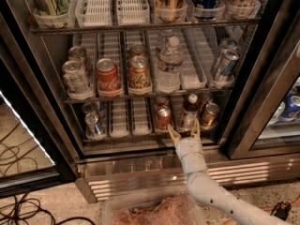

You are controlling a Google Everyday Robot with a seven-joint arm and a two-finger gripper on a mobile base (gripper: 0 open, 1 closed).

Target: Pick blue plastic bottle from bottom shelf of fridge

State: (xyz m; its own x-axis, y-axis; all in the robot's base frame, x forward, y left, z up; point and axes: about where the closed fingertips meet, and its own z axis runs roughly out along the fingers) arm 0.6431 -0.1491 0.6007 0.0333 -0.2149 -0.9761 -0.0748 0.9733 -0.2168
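Observation:
The fridge (262,102) stands open, with wire racks of drinks. On the bottom shelf (126,136) stands the blue plastic bottle (188,113), small, with a white cap, dark shoulders and a pale label. It sits between a copper can (163,117) on its left and another copper can (209,115) on its right. My gripper (184,133) is open just in front of and slightly below the bottle, its two pale fingers pointing up at the shelf's front edge. It holds nothing.
A silver can (93,124) stands at the bottom shelf's left. The middle rack holds a Coca-Cola can (107,77), a tall clear water bottle (169,65) and other cans. A ribbed steel base panel (154,172) runs below. Cables (28,210) lie on the floor left.

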